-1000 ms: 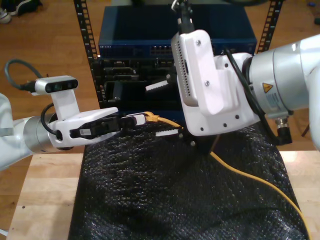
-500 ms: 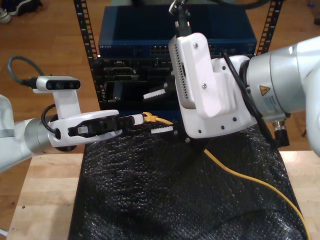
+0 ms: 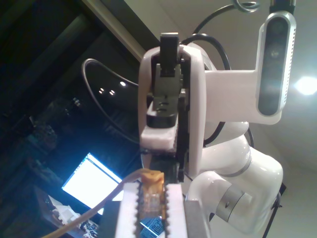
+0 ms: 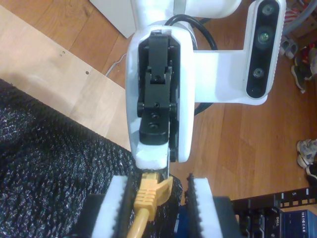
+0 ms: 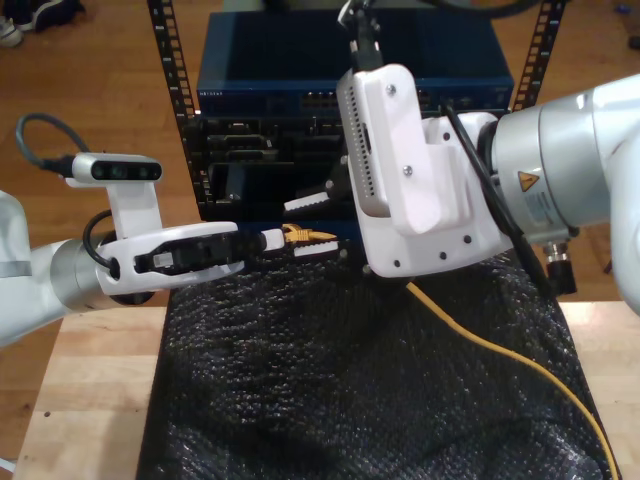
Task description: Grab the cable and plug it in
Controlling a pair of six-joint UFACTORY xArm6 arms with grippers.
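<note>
Behind the black mat [image 5: 330,390] stands the server rack [image 5: 250,150], and the cable [image 5: 296,236] has its plug end raised just in front of that rack, the rest trailing away across the mat. My first gripper [image 3: 151,203] is clamped on the plug, while my second gripper [image 5: 310,224] straddles the cable just behind it, fingers spread. If the first lets go before the second closes, I expect the plug to drop short of the rack.
</note>
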